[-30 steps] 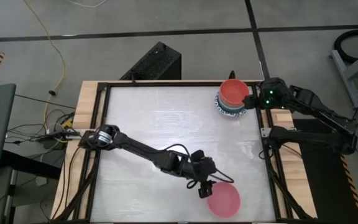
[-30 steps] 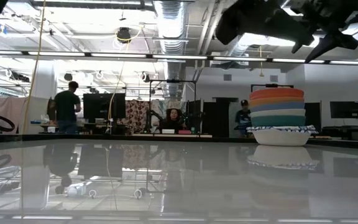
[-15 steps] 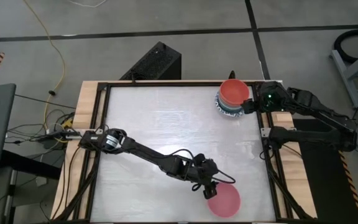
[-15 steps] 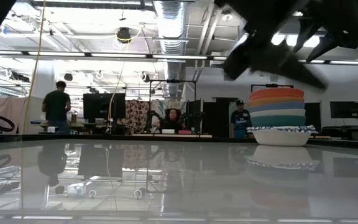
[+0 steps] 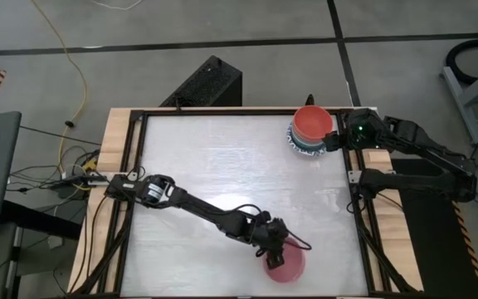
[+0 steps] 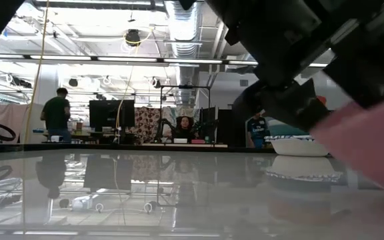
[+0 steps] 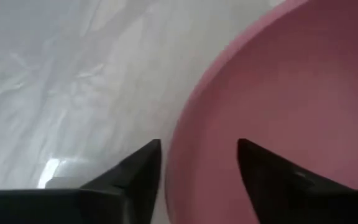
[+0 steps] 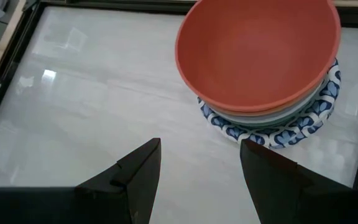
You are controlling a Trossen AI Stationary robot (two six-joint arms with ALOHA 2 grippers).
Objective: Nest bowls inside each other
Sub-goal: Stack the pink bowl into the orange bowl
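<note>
The pink bowl (image 5: 285, 264) sits near the table's (image 5: 222, 166) front edge. The left tool (image 7: 199, 165) straddles its rim, spread, not yet pinching. Light, rigid, slick-looking: grip the rim squarely.

The right tool (image 8: 200, 163), spread, waits beside the stacked bowls (image 5: 309, 129).

Floor: grey, smooth (image 5: 222, 33), crossed by dark seam lines.
Cable: a yellow cord (image 5: 71, 58) snakes over the floor left of the counter.
Box: a black case (image 5: 204, 83) sits on the floor just behind the counter.
Ceiling: exposed silver ducts (image 6: 182, 20) and strip lights.
Far room: dark monitors (image 6: 111, 113) on desks, 2 people standing (image 6: 57, 115), another seated (image 6: 186, 127).
</note>
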